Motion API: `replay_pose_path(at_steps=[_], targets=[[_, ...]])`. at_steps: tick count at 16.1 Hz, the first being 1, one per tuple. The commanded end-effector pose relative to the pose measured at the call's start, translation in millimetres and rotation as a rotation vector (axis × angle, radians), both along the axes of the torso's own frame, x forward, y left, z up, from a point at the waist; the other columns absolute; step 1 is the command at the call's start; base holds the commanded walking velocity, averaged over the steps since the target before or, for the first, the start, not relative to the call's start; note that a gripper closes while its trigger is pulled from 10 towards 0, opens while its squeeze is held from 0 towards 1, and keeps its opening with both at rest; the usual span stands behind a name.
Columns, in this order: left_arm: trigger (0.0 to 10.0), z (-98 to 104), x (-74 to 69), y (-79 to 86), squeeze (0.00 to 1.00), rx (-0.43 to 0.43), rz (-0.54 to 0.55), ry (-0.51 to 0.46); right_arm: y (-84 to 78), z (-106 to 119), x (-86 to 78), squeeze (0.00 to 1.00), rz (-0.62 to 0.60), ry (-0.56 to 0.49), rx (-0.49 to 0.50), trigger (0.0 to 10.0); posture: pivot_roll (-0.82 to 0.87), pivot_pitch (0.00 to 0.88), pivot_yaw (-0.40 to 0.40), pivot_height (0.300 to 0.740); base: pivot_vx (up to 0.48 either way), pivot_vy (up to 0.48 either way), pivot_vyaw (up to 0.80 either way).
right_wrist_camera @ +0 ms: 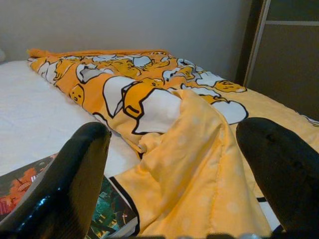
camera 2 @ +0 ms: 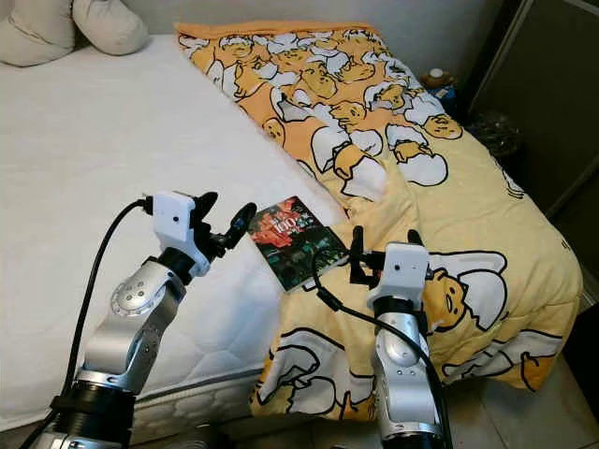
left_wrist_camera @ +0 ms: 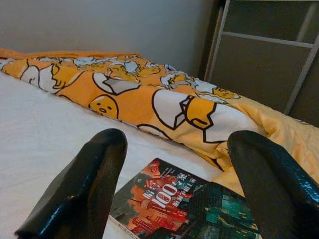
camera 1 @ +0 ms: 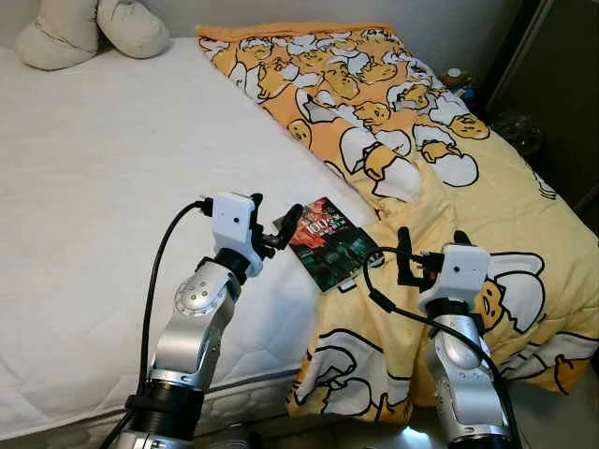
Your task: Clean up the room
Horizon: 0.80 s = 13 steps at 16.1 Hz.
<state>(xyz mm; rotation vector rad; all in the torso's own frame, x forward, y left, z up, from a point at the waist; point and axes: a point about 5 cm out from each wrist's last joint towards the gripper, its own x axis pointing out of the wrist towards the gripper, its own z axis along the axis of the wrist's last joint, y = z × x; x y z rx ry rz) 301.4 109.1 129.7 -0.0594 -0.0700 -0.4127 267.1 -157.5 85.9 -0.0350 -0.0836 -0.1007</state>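
Observation:
A dark book (camera 1: 328,243) with red and green cover art lies on the white mattress (camera 1: 103,187), its right edge against the yellow blanket (camera 1: 449,159). My left gripper (camera 1: 276,224) hovers open just left of the book, its fingers (left_wrist_camera: 89,184) spread with the book (left_wrist_camera: 184,204) between and beyond them. Just right of the book, over the blanket's fold, my right gripper (camera 1: 430,245) is open too. In the right wrist view the blanket fold (right_wrist_camera: 194,164) lies between the fingers (right_wrist_camera: 75,179), and the book's corner (right_wrist_camera: 107,216) shows beside it.
The yellow cartoon-print blanket covers the bed's right half and hangs over the front edge. Two beige pillows (camera 1: 89,28) sit at the head. A dark cabinet (camera 1: 552,84) stands right of the bed, with small items (camera 1: 459,79) on the floor beside it.

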Motion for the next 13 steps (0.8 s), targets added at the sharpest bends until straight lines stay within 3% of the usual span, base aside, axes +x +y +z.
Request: replay_pose_path(at_steps=[1,8,9,11,13], targets=[[10.0,4.0,-1.1,1.0,0.00,0.020,0.023,-0.030,-1.4,-0.7,1.6,0.00,-0.010,0.010,-0.009,10.0,0.07,0.000,0.001,0.740,0.461,0.000,0.00],[10.0,5.1,5.3,0.6,0.00,0.018,0.082,0.000,-2.3,-8.2,14.1,0.00,0.016,0.093,0.054,10.0,0.07,0.000,0.000,0.740,0.446,0.000,0.00],[10.0,4.5,6.8,1.3,0.00,0.028,0.093,0.007,-1.7,-10.2,15.2,0.00,0.021,0.109,0.083,10.0,0.07,0.000,0.000,0.740,0.405,0.259,0.00],[10.0,3.1,11.8,5.3,0.00,0.032,0.116,0.031,10.1,-21.3,21.5,0.00,0.114,0.204,0.271,10.0,0.07,0.000,0.004,0.740,0.000,0.000,0.00],[10.0,3.0,13.8,8.3,0.00,0.035,0.125,0.041,17.1,-27.0,25.3,0.00,0.181,0.261,0.330,10.0,0.07,0.000,0.004,0.740,0.000,0.000,0.00]])
